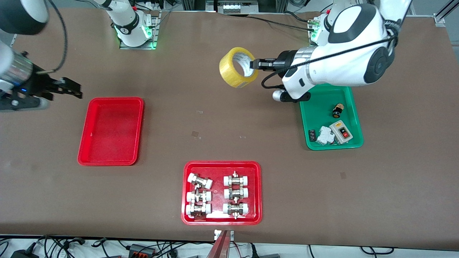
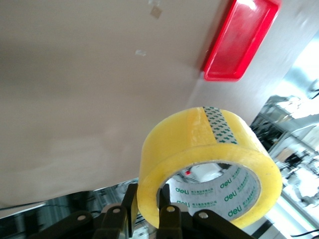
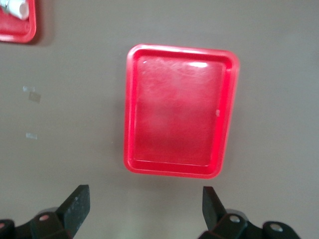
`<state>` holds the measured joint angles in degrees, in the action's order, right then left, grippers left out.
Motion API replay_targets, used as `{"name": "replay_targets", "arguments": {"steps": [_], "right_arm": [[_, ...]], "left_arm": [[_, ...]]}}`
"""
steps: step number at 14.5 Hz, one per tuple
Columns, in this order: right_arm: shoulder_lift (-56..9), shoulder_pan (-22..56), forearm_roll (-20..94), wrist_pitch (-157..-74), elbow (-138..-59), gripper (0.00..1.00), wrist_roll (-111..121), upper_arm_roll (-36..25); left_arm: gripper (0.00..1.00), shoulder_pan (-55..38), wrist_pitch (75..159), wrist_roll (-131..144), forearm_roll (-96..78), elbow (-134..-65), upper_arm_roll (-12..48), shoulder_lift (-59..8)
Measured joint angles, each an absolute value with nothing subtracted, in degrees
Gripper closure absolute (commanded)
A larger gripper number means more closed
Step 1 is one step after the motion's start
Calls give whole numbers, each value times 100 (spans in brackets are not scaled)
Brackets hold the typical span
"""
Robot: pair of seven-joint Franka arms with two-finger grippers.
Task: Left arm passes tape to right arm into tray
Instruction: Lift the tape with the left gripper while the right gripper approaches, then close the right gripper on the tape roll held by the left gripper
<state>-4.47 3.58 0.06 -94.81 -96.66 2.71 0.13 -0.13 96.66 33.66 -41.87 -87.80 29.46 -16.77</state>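
Note:
My left gripper (image 1: 255, 64) is shut on the wall of the yellow tape roll (image 1: 235, 68) and holds it in the air over the bare table, beside the green tray. In the left wrist view the tape (image 2: 199, 144) shows with its white printed core, one finger inside the ring and one outside, and my left gripper (image 2: 148, 204) clamps its rim. The plain red tray (image 1: 110, 131) lies empty toward the right arm's end; it also shows in the right wrist view (image 3: 179, 112). My right gripper (image 1: 70, 89) is open and empty, in the air beside that tray (image 3: 144, 204).
A green tray (image 1: 331, 122) with switches and small parts lies under the left arm. A red tray (image 1: 221, 193) of white-capped metal fittings sits near the front edge. Bits of clear tape stick to the table's middle (image 1: 195, 134).

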Motion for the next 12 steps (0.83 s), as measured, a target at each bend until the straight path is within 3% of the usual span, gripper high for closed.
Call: {"name": "replay_targets", "arguments": {"steps": [5, 12], "right_arm": [[-963, 780, 547, -9494, -9386, 0, 333, 32], [-1234, 1338, 3678, -9874, -8578, 0, 328, 54]], "left_arm": [[94, -109, 10373, 3447, -4610, -8774, 2950, -1831], [96, -47, 10386, 3454, -4611, -8738, 2947, -1831]]}}
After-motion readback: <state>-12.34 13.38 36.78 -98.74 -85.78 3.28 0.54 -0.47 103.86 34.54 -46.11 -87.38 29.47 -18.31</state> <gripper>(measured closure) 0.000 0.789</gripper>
